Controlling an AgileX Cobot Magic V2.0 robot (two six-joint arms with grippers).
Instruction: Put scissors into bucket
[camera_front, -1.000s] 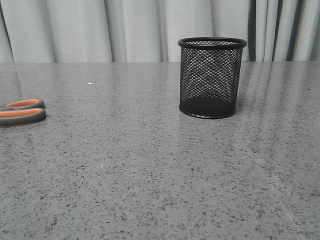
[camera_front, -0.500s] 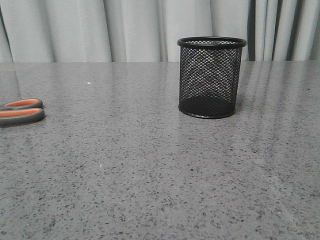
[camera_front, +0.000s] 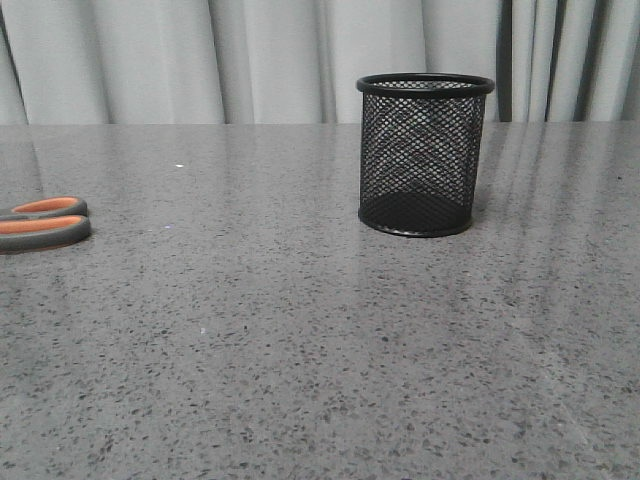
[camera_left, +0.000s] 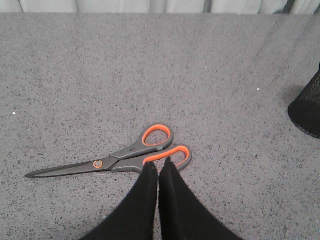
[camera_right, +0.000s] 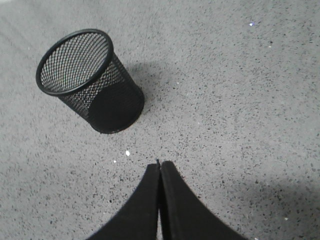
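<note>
The task is judged to be at its opening step: the scissors (camera_front: 43, 222) are not yet grasped and the bucket (camera_front: 425, 155) is seen to be empty. At the far left edge of the front view only the grey and orange handle loops are shown, lying flat on the bench (camera_front: 300, 350); the blades are cut off by the frame. The bucket is stood upright to the right of centre, well apart from the scissors.

In the left wrist view the scissors (camera_left: 117, 158) are laid flat in the lower middle of the frame, blades shut and pointed toward the left edge. The left claw (camera_left: 159, 164) is held above them, its tips pressed together over the nearer handle loop and nothing gripped. Whether the loop is touched cannot be told. A parting of the tips and a descent onto the handles is judged to be called for next.

In the right wrist view the bucket (camera_right: 90, 80) is seen at upper left, and the right claw (camera_right: 160, 164) is held closed and empty above bare bench.
</note>
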